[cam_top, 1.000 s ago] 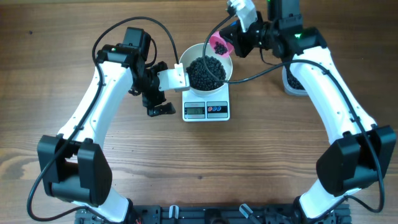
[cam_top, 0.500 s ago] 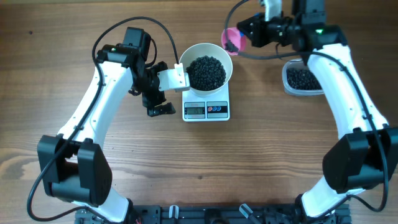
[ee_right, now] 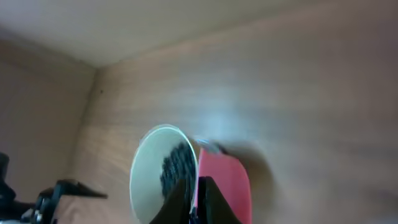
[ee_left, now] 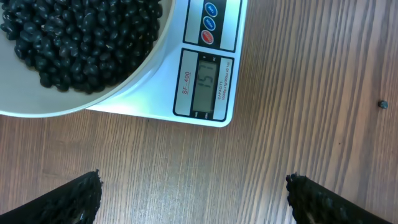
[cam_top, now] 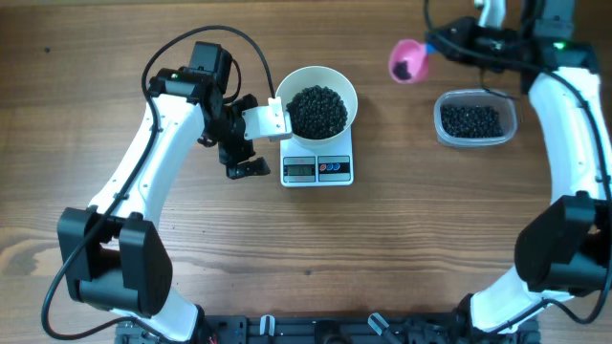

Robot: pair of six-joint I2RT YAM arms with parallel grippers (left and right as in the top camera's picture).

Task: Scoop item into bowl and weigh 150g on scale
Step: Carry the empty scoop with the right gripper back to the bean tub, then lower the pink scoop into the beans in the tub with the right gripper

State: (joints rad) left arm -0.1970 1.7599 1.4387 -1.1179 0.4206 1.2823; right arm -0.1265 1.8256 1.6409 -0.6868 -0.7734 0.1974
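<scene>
1. Right gripper (cam_top: 438,48): jaws closed together on the handle of a pink scoop (cam_top: 409,60), over the far side of the table (cam_top: 382,239).
2. Pink scoop: a few dark beans inside, between the bowl and the clear tub (cam_top: 442,122), nearer the tub and touching neither.
3. From the right wrist view: dark fingers (ee_right: 177,199) pinched at the bottom edge, scoop (ee_right: 225,186) just ahead, blurred bowl (ee_right: 146,180) beyond.
4. Left gripper (cam_top: 244,161): jaws spread wide, gripping nothing, low over the wood just left of the scale (cam_top: 317,167).
5. From the left wrist view: two dark fingertips (ee_left: 74,199) far apart at the lower corners, bare wood between them.
6. Scale: white, display (ee_left: 206,84) facing the left gripper, digits seemingly one-five-one.
7. Bowl (cam_top: 342,76): white, round, seated on the scale, overhanging its far edge.
8. Beans (cam_top: 317,110): glossy black heap filling the bowl; more lying in the clear tub, well right of the scale.
9. Stray bean (ee_left: 384,104): alone on the wood, apart from the scale.
</scene>
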